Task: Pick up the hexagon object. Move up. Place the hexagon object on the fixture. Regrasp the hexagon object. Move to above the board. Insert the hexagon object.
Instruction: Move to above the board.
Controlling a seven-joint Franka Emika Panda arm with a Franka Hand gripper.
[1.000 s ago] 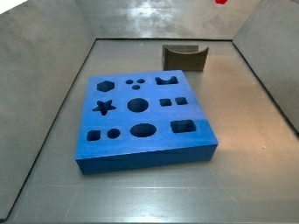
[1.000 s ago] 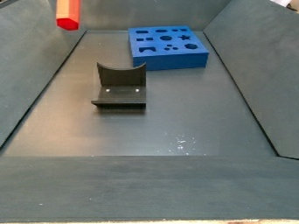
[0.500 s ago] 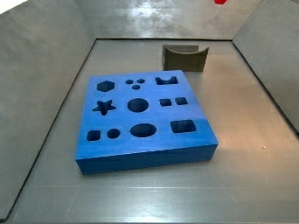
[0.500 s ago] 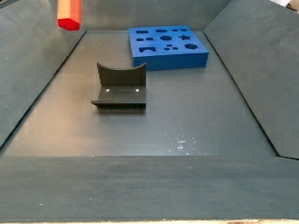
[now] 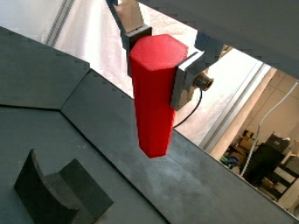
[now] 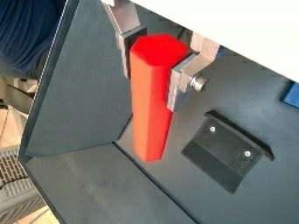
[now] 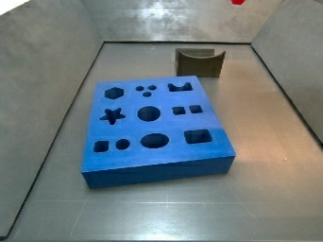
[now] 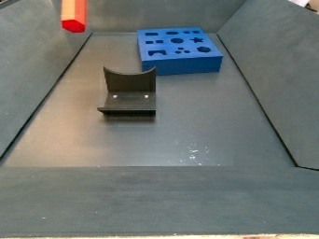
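Clearly the gripper (image 5: 158, 51) is clamped on the top end of the hexagon object (image 5: 153, 96), which hangs tilted high above the floor, well clear of the fixture (image 8: 127, 91) and the board (image 7: 157, 121). Rigid, glossy and likely light, it could slip between the pads, so flat opposite faces look the safest hold.

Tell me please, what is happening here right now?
The gripper holds the red hexagon object between its fingers, lifted high above the floor. In a side view only the peg's lower end shows at the top edge. The fixture stands empty, and the blue board has nothing inserted.
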